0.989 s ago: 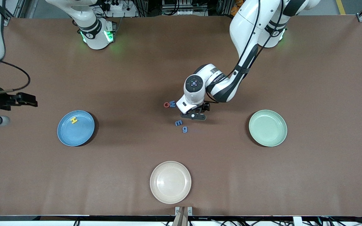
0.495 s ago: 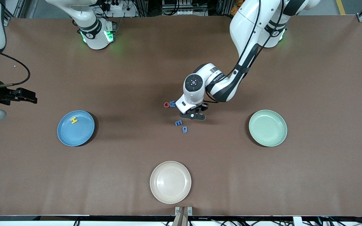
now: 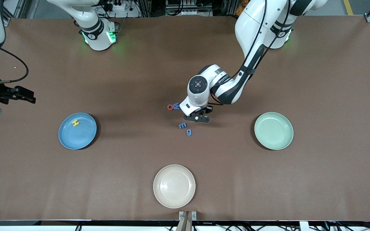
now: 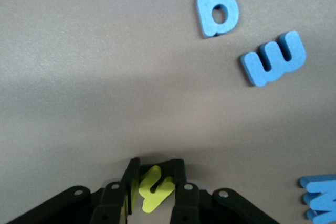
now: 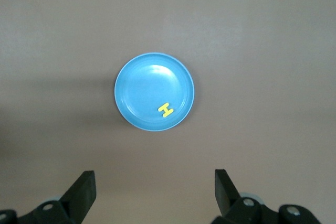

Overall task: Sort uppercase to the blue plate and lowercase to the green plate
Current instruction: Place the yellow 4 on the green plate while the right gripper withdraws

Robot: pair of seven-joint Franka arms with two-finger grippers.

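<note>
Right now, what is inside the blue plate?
Only the yellow H lies in the blue plate, near its rim toward the robots. Nothing covers the plate; the right gripper hangs open above.

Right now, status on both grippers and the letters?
Left gripper shut on yellow h, low at the pile. Right gripper open, waiting high. Yellow H in blue plate; green plate holds nothing.

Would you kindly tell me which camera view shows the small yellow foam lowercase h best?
The left wrist view: the small yellow foam lowercase h sits between the left gripper's fingers. In the front view the gripper hides it; the right wrist view misses it.
</note>
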